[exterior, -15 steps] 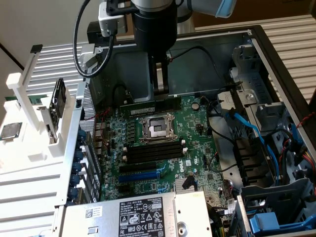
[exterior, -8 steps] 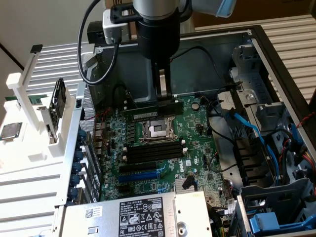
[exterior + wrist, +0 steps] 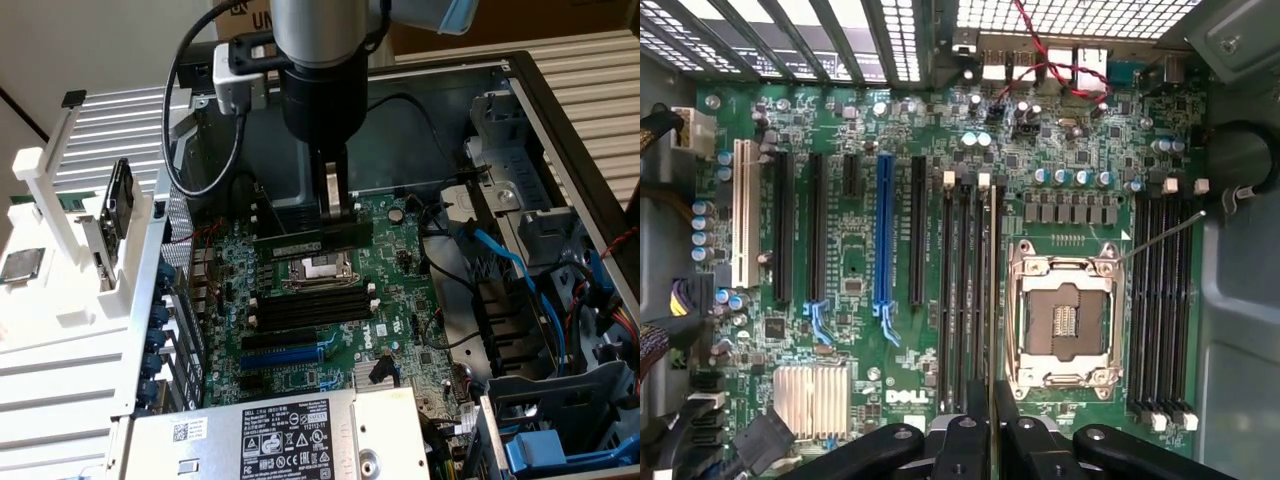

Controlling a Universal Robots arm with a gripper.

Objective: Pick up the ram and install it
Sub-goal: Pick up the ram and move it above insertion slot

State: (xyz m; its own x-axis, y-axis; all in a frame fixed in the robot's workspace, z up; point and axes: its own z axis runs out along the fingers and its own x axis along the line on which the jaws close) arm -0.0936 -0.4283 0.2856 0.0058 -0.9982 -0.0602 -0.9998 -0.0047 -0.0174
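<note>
My gripper [image 3: 335, 212] hangs over the open computer case, shut on the ram [image 3: 300, 242]. The ram is a long, thin green stick held level above the motherboard [image 3: 400, 300], near the silver processor socket [image 3: 320, 268]. In the wrist view the ram [image 3: 992, 300] shows edge-on as a thin line running out from between my black fingers [image 3: 965, 440]. That line runs along the black memory slots [image 3: 965, 290] beside the socket [image 3: 1060, 320]. Whether the ram touches a slot I cannot tell. A second bank of slots [image 3: 1160, 300] lies on the socket's other side.
A white rack [image 3: 60, 230] at the exterior view's left holds a small silver chip [image 3: 20, 265] and another board [image 3: 118, 200]. The power supply [image 3: 290, 435] sits at the case's near edge. A drive cage with blue cables [image 3: 520, 270] stands at the exterior view's right.
</note>
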